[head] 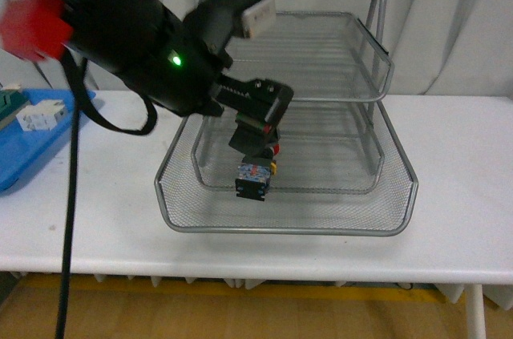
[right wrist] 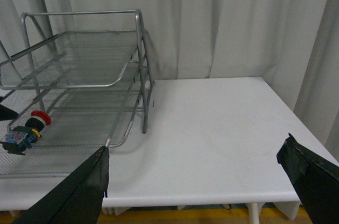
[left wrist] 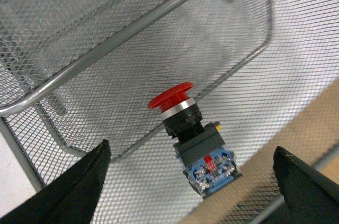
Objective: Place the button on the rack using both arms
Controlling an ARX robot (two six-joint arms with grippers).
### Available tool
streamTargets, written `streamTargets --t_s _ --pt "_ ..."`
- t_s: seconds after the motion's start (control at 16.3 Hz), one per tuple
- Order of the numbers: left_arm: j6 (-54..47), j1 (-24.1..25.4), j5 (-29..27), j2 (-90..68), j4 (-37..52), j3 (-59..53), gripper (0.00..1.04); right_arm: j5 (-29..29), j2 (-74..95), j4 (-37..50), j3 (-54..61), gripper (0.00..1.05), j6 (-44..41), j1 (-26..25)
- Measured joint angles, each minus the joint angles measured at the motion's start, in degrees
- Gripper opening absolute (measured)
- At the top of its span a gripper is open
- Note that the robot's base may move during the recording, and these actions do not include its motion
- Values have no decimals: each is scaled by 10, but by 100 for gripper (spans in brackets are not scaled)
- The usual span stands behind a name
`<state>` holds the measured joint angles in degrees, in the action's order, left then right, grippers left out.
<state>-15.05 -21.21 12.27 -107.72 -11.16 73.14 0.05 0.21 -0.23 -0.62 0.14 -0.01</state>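
The button (head: 254, 173) lies on the mesh of the rack's (head: 401, 211) pulled-out bottom tray, red cap away from me, blue-red block toward the front. My left gripper (head: 258, 132) hangs open just above it, not touching. In the left wrist view the button (left wrist: 193, 139) lies free between the spread fingers (left wrist: 85, 192). My right gripper (right wrist: 198, 181) is open and empty in front of the table's front edge, facing the bare table to the right of the rack (right wrist: 139, 49). The button (right wrist: 26, 130) shows there too, far left in the bottom tray.
A flat blue tray (head: 32, 151) with a white blocky part (head: 42, 115) and a green part sits at the table's left. A red blurred shape (head: 32, 25) is near the camera, top left. The white table (right wrist: 222, 123) stretches right of the rack.
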Motion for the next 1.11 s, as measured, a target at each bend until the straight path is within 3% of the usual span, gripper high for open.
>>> streamTargets --t_s 0.06,0.12,0.18,0.25,0.31,0.37,0.43,0.61,0.74,0.98,1.11 --pt "0 8 33 48 -4 -23 100 0 0 0 0 98 0 0" --pt "21 33 97 135 34 -49 97 0 0 0 0 98 0 0" --pt "48 67 147 216 99 -58 98 0 0 0 0 98 0 0" --pt "104 111 162 308 182 -59 98 0 0 0 0 98 0 0" --pt "129 100 12 374 252 -89 87 -1 0 0 0 98 0 0" --pt "137 90 -144 426 301 -199 69 -1 0 0 0 98 0 0" --pt "140 106 -206 434 325 -276 56 0 0 0 0 98 0 0" --pt "147 138 -198 503 389 -434 20 0 0 0 0 98 0 0" --pt "147 146 -188 543 413 -470 4 0 0 0 0 98 0 0" --pt "149 169 -168 597 426 -578 2 0 0 0 0 98 0 0" --pt "148 210 -126 635 430 -602 2 0 0 0 0 98 0 0"
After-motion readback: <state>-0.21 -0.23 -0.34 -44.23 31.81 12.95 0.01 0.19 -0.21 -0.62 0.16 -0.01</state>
